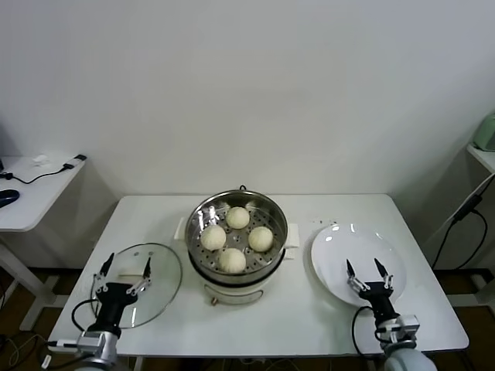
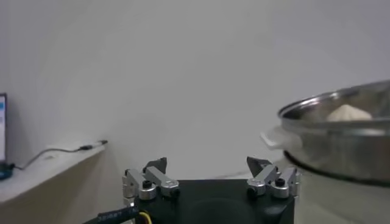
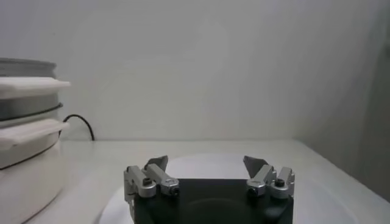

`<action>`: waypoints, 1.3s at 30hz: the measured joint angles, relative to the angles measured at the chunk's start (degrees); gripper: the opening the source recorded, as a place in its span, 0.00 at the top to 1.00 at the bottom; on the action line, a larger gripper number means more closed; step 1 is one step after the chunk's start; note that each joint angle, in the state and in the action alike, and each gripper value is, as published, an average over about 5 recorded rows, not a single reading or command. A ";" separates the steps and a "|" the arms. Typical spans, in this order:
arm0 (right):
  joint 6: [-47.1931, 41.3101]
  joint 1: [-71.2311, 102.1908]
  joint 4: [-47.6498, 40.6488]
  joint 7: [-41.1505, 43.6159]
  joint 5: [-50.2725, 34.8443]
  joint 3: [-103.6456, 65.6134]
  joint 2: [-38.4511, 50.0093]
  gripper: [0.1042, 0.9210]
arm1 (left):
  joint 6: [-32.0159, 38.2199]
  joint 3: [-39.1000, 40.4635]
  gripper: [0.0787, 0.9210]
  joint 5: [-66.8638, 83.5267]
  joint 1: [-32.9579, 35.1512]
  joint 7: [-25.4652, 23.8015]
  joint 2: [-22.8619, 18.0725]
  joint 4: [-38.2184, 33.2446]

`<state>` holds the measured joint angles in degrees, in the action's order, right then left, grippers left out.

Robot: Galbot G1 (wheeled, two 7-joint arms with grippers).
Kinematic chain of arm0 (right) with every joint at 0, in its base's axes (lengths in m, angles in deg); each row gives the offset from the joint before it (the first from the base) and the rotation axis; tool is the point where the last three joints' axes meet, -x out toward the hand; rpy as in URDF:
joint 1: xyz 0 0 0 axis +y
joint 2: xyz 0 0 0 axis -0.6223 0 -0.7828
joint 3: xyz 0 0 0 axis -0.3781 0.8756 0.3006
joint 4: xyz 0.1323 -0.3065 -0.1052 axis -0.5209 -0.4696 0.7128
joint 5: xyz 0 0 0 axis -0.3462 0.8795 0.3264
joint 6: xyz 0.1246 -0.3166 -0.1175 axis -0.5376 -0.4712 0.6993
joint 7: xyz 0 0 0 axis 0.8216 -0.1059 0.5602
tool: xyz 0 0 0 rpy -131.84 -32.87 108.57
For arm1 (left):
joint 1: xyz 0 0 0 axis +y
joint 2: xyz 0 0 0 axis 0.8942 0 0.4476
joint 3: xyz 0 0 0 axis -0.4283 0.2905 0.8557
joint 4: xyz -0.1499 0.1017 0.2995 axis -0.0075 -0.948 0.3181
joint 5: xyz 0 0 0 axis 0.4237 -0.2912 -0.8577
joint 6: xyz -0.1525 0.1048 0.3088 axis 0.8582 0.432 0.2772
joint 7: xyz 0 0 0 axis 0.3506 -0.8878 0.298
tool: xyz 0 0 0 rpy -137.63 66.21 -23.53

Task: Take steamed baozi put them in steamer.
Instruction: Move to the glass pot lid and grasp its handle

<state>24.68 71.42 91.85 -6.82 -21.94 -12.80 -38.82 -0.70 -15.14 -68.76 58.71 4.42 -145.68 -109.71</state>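
all four steamed baozi (image 1: 233, 238) sit on the perforated tray inside the steamer (image 1: 238, 267) at the counter (image 1: 309, 317) centre; the left gripper (image 1: 124, 267) hangs spread and empty over the glass lid (image 1: 158, 290), the right gripper (image 1: 368, 270) likewise over the white plate (image 1: 332, 251)

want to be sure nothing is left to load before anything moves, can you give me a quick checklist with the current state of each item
1. All four steamed baozi in the steamer: ok, they sit on the perforated tray.
2. Plate has no buns left: ok, its surface shows bare.
3. Left hand free: ok, open with nothing in it, above the glass lid.
4. Right hand free: ok, open with nothing in it, above the plate's near part.
5. Lid on the steamer: not ok, it lies flat on the table to the steamer's left.
6. Steamer plugged in: cannot tell.
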 measured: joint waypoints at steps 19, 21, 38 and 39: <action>0.01 2.70 1.83 -0.89 4.46 -2.24 -3.69 0.12 | -2.32 -0.76 0.12 -54.59 -0.15 14.97 0.49 11.89; -0.17 2.65 2.07 -0.91 4.69 -2.31 -3.88 0.12 | -3.05 -0.48 0.12 -58.43 -0.85 16.03 0.27 13.26; -1.07 2.55 3.49 -1.40 6.21 -3.17 -5.53 0.12 | -7.10 1.34 0.12 -72.35 -8.80 19.90 0.01 23.92; -1.11 2.55 3.54 -1.44 6.28 -3.20 -5.61 0.12 | -7.27 1.41 0.12 -72.66 -9.26 19.95 0.06 24.50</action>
<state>23.57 73.96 95.39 -8.26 -15.66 -16.01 -44.43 -7.97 -13.73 -141.42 49.45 24.37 -145.62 -85.21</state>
